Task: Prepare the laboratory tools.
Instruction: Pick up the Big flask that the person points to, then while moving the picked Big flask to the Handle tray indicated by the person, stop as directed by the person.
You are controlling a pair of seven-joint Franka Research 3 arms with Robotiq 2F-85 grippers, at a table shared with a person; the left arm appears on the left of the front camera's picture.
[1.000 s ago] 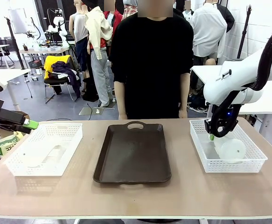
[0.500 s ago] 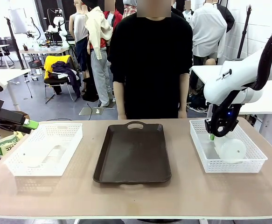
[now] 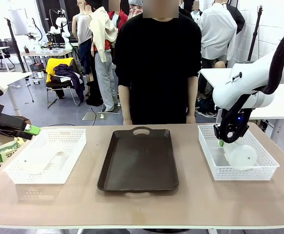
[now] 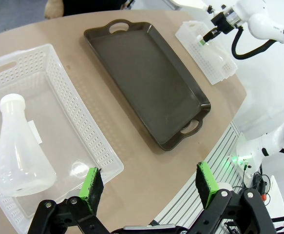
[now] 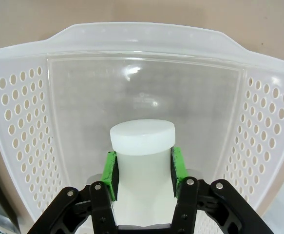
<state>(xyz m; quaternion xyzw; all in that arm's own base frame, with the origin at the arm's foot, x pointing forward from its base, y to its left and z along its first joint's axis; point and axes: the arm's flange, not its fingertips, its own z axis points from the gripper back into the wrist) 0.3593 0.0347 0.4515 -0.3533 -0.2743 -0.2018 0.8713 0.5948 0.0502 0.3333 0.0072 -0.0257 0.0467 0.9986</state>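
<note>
A frosted-white flask (image 5: 142,146) lies in the right white basket (image 5: 29,136), and my right gripper (image 5: 143,168) is shut on its neck just below the cap. From the front, that flask (image 3: 240,156) rests on its side in the right basket (image 3: 239,171) under my right gripper (image 3: 223,141). A second flask (image 4: 19,151) lies on its side in the left basket (image 4: 83,126). My left gripper (image 4: 149,183) hangs open above the table edge near that basket, holding nothing; in the front view it (image 3: 27,129) sits at the far left.
A dark brown tray (image 3: 139,158) with handles lies between the two baskets. A person (image 3: 159,63) in black stands at the far side of the table, arms down. The left basket (image 3: 47,156) is near the table's left edge.
</note>
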